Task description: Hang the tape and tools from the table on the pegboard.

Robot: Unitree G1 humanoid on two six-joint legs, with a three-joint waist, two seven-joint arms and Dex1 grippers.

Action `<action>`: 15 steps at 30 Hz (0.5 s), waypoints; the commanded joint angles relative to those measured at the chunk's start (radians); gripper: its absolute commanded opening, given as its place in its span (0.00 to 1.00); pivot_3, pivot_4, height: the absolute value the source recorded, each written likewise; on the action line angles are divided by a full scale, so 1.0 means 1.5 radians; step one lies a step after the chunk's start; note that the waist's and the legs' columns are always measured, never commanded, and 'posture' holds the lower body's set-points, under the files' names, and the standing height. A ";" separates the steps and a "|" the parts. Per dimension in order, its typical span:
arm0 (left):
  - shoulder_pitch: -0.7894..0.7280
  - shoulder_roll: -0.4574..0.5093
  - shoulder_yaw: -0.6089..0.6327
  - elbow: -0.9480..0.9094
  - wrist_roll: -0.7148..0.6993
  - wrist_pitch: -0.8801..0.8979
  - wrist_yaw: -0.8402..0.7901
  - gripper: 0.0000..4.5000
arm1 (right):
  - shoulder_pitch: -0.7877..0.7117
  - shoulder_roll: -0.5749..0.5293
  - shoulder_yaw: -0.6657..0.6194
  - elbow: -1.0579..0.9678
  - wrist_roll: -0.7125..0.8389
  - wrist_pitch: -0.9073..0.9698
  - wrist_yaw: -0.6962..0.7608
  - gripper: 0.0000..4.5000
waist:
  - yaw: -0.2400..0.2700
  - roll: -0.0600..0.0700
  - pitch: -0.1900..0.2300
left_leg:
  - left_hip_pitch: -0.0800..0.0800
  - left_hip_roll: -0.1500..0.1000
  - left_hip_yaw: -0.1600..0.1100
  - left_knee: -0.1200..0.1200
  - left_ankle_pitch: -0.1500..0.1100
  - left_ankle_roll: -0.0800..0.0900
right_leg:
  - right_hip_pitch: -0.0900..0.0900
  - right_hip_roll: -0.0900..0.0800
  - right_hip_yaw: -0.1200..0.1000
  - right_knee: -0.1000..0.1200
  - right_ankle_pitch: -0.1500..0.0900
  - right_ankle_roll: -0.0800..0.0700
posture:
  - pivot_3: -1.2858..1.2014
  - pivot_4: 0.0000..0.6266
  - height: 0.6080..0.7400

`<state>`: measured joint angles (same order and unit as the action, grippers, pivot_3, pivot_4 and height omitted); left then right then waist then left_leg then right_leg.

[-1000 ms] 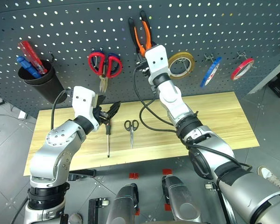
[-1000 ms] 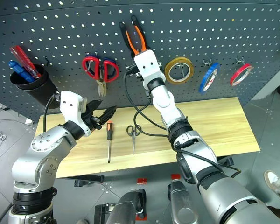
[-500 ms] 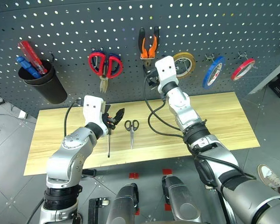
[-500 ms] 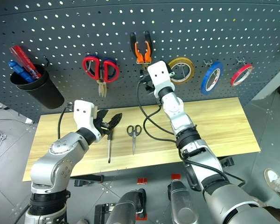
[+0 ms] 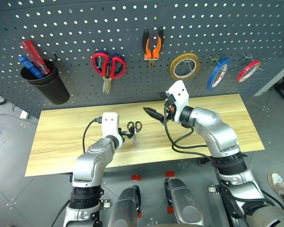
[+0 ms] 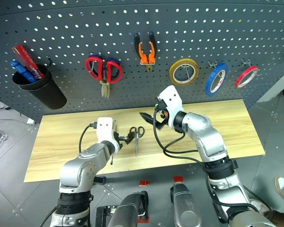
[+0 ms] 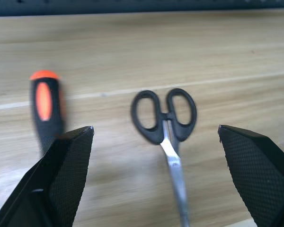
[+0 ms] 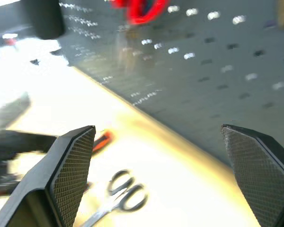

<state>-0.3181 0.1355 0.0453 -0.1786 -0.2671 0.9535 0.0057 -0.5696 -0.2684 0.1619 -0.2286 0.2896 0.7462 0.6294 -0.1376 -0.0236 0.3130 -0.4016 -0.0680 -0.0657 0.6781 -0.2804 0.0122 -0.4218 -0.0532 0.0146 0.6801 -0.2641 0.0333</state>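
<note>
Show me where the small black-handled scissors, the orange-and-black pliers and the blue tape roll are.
small black-handled scissors [image 7: 164, 116]: left wrist view, on the handle loops.
orange-and-black pliers [image 5: 152, 44]: left eye view, on the handles.
blue tape roll [image 6: 216, 78]: right eye view, on the ring's band.

Silver-grey jointed arms end in white wrist blocks, looping black cables and black textured fingers [image 7: 66, 161].

scissors [image 7: 166, 124] right of screwdriver [image 7: 47, 105] on table [image 5: 217, 123]

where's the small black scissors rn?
Small scissors lie flat on the table, left of centre, between the open left gripper's fingers, with the screwdriver just to their left.
</note>
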 commanded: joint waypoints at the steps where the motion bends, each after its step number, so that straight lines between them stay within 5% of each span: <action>1: -0.029 -0.022 -0.012 0.061 0.020 0.000 0.013 0.99 | 0.024 -0.031 0.004 -0.072 0.038 0.063 0.020 1.00 | -0.002 0.000 0.000 | 0.000 0.000 0.000 0.000 0.000 0.000 | 0.000 0.000 0.000 0.000 0.000 0.000 | 0.41 0.53 1.00; 15: -0.121 -0.108 -0.009 0.299 0.073 -0.019 0.054 0.99 | 0.029 -0.087 0.020 -0.115 0.095 0.141 0.048 1.00 | -0.002 -0.002 0.001 | 0.000 0.000 0.001 0.000 0.000 0.000 | 0.000 0.000 0.000 -0.001 0.000 0.000 | 0.39 0.54 1.00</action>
<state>-0.5108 -0.0129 0.0245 0.2315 -0.1551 0.9120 0.0813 -0.5250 -0.3937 0.1953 -0.3514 0.4074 0.9509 0.6869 -0.1411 -0.0262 0.3145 -0.4014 -0.0678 -0.0647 0.6780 -0.2804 0.0121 -0.4213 -0.0532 0.0148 0.6789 -0.2640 0.0341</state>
